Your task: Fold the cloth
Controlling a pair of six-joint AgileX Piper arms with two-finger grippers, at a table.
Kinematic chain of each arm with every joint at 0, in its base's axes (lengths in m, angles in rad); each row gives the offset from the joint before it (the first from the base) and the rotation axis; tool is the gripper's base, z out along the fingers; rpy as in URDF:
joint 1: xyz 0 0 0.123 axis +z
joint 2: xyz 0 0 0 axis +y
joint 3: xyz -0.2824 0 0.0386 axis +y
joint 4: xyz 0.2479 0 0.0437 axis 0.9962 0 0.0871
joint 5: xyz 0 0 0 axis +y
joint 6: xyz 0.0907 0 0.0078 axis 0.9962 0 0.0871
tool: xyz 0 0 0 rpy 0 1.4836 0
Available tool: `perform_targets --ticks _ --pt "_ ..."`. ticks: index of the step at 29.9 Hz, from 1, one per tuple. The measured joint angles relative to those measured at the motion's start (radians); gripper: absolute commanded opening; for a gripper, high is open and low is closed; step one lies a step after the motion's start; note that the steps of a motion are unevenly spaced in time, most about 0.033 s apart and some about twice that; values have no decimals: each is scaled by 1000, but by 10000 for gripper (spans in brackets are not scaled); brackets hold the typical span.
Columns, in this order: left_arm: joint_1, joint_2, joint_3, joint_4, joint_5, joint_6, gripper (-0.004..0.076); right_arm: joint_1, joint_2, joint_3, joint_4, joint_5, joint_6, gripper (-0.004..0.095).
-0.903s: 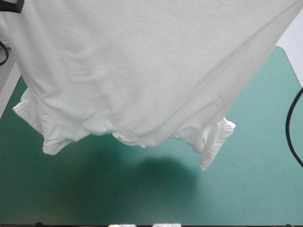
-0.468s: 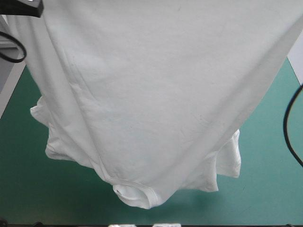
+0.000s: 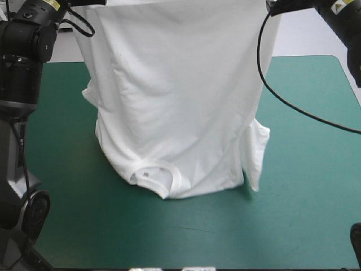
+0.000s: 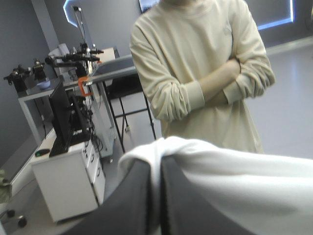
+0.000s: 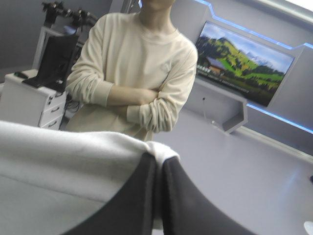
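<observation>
Hanging from both tools, the T-shirt [image 3: 180,101] drops as a broad white sheet over the middle of the bench [image 3: 316,226], neck downward. Its upper edge is stretched between the two arms above the far half of the bench. The left tool [image 4: 155,164] pinches one upper corner: its black fingers [image 4: 132,205] are pressed almost together in a pointed arch, with a fold of white fabric caught between them and spilling over to one side. The right tool [image 5: 159,164] grips the other upper corner the same way, its fingers [image 5: 134,196] nearly closed on a bunched tip of cloth, the rest of the sheet running away beside it.

The shirt's lower end reaches the teal-green cover [image 3: 73,226] around the bench's centre, a little toward the left edge. The collar [image 3: 152,178] lies there with its opening turned toward the near edge. It seems to rest on the cover, though how firmly is hard to judge from above. One sleeve [image 3: 258,152] hangs loose on the side toward the right edge, its end just above the cover. The body shows long soft creases running down toward the collar.
</observation>
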Motion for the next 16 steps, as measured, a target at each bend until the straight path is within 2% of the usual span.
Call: perform_targets --ticks 4,10,12,16 --pt "36 70 -75 -57 -163 21 -9 -30 57 -18 22 -150 1 -17" --pt "36 95 -160 -76 -232 31 -9 -33 99 -89 35 -192 -3 -18" --pt "36 101 -166 -77 -187 34 -9 -33 107 -94 41 -165 -3 -17" --pt "36 146 -161 -107 28 34 -9 -37 145 -95 52 -33 -3 -18"
